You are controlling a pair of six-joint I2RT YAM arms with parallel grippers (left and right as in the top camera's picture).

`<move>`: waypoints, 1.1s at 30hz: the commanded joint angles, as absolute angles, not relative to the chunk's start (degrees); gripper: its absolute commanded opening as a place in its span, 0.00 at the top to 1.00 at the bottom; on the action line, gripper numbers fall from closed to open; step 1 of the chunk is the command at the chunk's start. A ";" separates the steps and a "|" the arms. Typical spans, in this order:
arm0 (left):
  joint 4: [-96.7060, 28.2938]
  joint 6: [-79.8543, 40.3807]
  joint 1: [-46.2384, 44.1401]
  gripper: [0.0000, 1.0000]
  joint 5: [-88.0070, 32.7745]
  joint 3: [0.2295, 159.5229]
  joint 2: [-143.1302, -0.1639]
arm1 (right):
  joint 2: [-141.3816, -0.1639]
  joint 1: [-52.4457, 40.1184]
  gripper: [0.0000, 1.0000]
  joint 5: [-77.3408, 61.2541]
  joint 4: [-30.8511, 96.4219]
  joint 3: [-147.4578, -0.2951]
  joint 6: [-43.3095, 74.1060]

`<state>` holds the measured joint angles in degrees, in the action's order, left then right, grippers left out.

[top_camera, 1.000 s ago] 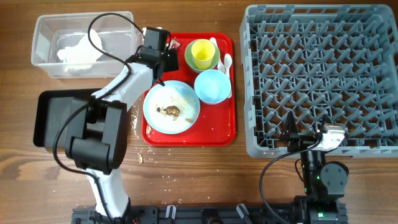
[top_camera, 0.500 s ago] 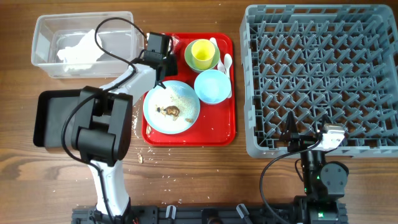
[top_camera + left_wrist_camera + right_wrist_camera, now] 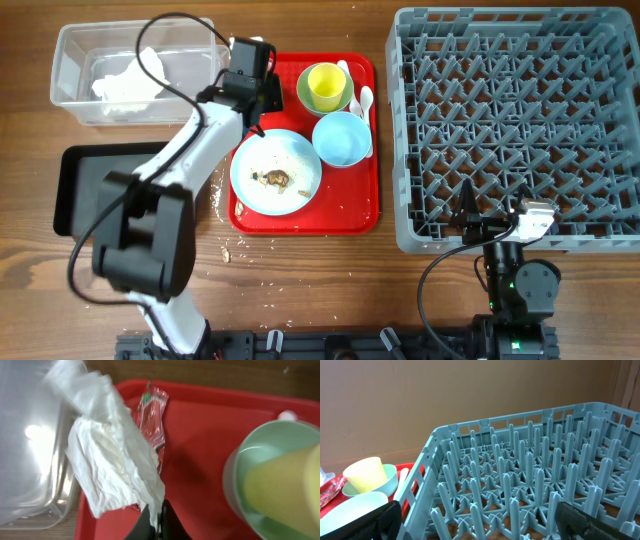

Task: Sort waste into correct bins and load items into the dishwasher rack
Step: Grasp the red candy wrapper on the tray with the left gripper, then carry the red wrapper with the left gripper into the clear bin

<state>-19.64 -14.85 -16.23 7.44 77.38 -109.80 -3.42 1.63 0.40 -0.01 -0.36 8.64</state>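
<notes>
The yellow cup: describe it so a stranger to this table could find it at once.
Find the red tray left of the big grey rack. At its far edge, the yellow cup stands inside a pale green bowl. It is the only yellow thing; its neighbours are light blue.

Tool (image 3: 157, 520) pinches napkin (image 3: 112, 475) abv red tray (image 3: 200, 450).

Left gripper (image 3: 157, 522), napkin (image 3: 112, 467) pinched in it, has backed off again. Half a second ago it had dipped toward the blue plate (image 3: 275, 172); now the plate's farther from the jaws and the clear tub (image 3: 70, 80) corner is closer beside them. The elbow swung out behind the jaws, uncovering more black tray (image 3: 80, 190).
</notes>
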 commanded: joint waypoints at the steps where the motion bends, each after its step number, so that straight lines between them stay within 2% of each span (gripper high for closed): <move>1: -22.35 -17.39 -16.29 0.96 7.31 77.49 -104.66 | -3.29 1.89 0.00 -0.12 -0.36 -0.32 7.62; 8: -12.78 -18.57 -12.97 0.96 8.01 77.49 -99.24 | -3.29 1.89 0.00 -0.12 -0.36 -0.32 7.64; 11: -11.86 -30.09 -8.78 0.96 13.21 77.49 -99.13 | -3.29 1.89 0.00 -0.14 -0.36 -0.32 7.62; 15: -11.77 -35.05 -3.73 0.96 13.13 77.47 -99.50 | -3.29 1.89 0.00 -0.14 -0.36 -0.32 7.64; 16: -11.77 -35.05 -2.90 0.90 13.13 77.47 -99.79 | -3.29 1.89 0.00 -0.12 -0.36 -0.32 7.66; 17: -11.77 -35.03 -2.26 0.57 13.10 77.47 -99.98 | -3.29 1.89 0.00 -0.14 -0.36 -0.32 7.66; 18: -11.77 -35.03 -1.91 0.08 13.10 77.47 -100.12 | -3.29 1.89 0.00 -0.12 -0.36 -0.32 7.66; 19: -11.77 -35.03 -1.67 0.00 13.10 77.47 -100.16 | -3.29 1.89 0.00 -0.14 -0.36 -0.32 7.64; 21: -11.77 -35.00 -1.72 0.00 11.92 77.47 -100.16 | -3.29 1.89 0.00 -0.12 -0.36 -0.32 7.64; 23: -11.73 -34.96 -1.85 0.02 4.78 77.47 -100.16 | -3.29 1.89 0.00 -0.12 -0.36 -0.32 7.64; 26: -11.90 -34.02 -4.23 0.18 -7.94 77.47 -100.31 | -3.29 1.89 0.00 -0.14 -0.36 -0.32 7.64; 27: -11.97 -31.55 -5.67 0.19 -8.82 77.47 -100.55 | -3.29 1.89 0.00 -0.12 -0.36 -0.32 7.64; 28: -12.25 -28.58 -7.11 0.19 -8.67 77.47 -100.77 | -3.29 1.89 0.00 -0.12 -0.36 -0.32 7.64; 29: -14.44 -19.53 -11.49 0.20 -2.98 77.47 -102.10 | -3.29 1.89 0.00 -0.14 -0.36 -0.32 7.66; 31: -15.40 -19.73 -12.71 0.28 1.61 77.47 -103.66 | -3.29 1.89 0.00 -0.12 -0.36 -0.32 7.64; 33: -14.96 -19.68 -12.80 0.29 1.34 77.47 -106.54 | -3.29 1.89 0.00 -0.12 -0.36 -0.32 7.64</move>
